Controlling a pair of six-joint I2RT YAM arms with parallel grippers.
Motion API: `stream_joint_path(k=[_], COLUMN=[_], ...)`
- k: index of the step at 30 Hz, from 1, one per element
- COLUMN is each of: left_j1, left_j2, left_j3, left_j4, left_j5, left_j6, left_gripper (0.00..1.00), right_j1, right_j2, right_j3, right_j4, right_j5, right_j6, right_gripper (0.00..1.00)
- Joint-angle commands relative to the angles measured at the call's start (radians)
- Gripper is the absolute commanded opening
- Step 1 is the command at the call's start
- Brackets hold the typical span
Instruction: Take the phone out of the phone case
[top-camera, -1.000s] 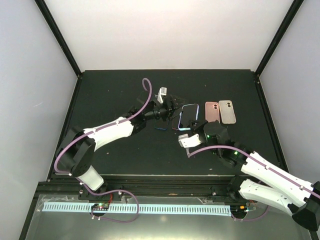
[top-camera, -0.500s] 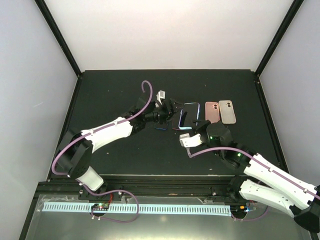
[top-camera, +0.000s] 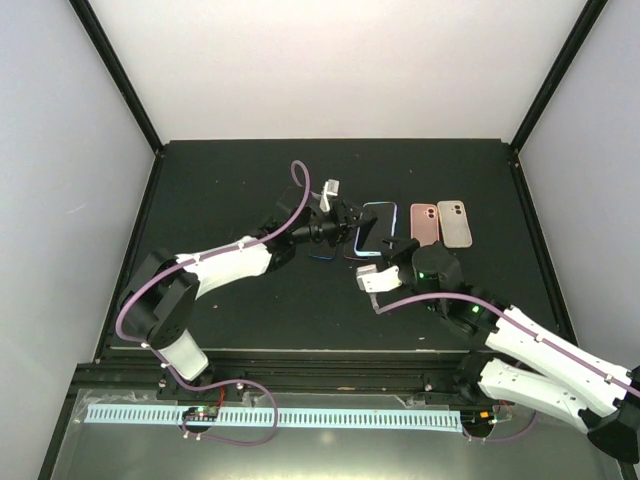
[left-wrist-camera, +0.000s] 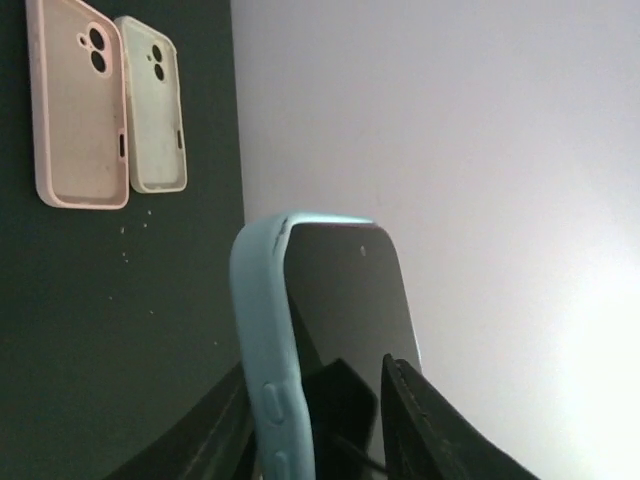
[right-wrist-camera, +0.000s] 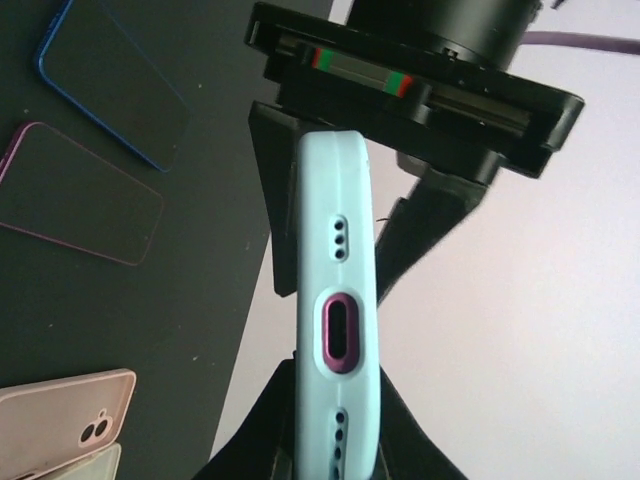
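Near the table's (top-camera: 220, 180) middle, the right pincer (right-wrist-camera: 335, 420) is clamped on the blue phone case (right-wrist-camera: 338, 230), with the phone (left-wrist-camera: 345, 300) inside. At its 9 o'clock, the left pincer (left-wrist-camera: 318, 378) straddles it; I cannot tell its grip.

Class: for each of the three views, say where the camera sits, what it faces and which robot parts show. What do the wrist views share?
Top external: above and behind the arms, looking down on the table; both arms show.
Left wrist: looks along the cased phone towards the pink case; own fingers below.
Right wrist: faces the phone's charging port; own fingers below, left gripper beyond.
Shared: cased phone, pink case.
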Motion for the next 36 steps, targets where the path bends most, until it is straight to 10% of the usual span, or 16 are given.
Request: stream_joint_path(k=[1,5,9,17,25,36], left_j1=[-0.006,0.011,0.061,0.130,0.084,0.037], left_j2=[-0.004,-0.008,-0.026,-0.220,-0.539,-0.844], left_j3=[-0.016,-0.071,-0.178,-0.257,-0.266,-0.418], left_j4=[0.187,0.361,0.547,0.315,-0.209,-0.085], left_j5=[0.074,0.107,0.117,0.139,-0.105,-0.177], left_j6=[-0.054,-0.085,-0.162,0.167,0.614,0.707], left_gripper=[0.27,0.07,0.02,0.01,0.02,0.03], right_j1=[0.011,0.010,0.008,-0.082,-0.450,-0.470], right_j2=[-0.006,-0.012,-0.021,-0.010,0.188,0.304], right_j3=[-0.026,-0.022,0.026,0.195,0.395,0.332], right_j4=[0.145,0.067,-0.128,-0.523,-0.676,-0.555], right_j5=[0.013,0.000,-0.058,-0.420,-1.011,-1.572], right_j6=[-0.013,0.034,0.210,0.684,1.035,1.110], right_gripper=[0.01,0.64,1.00,1.00,0.96,0.80])
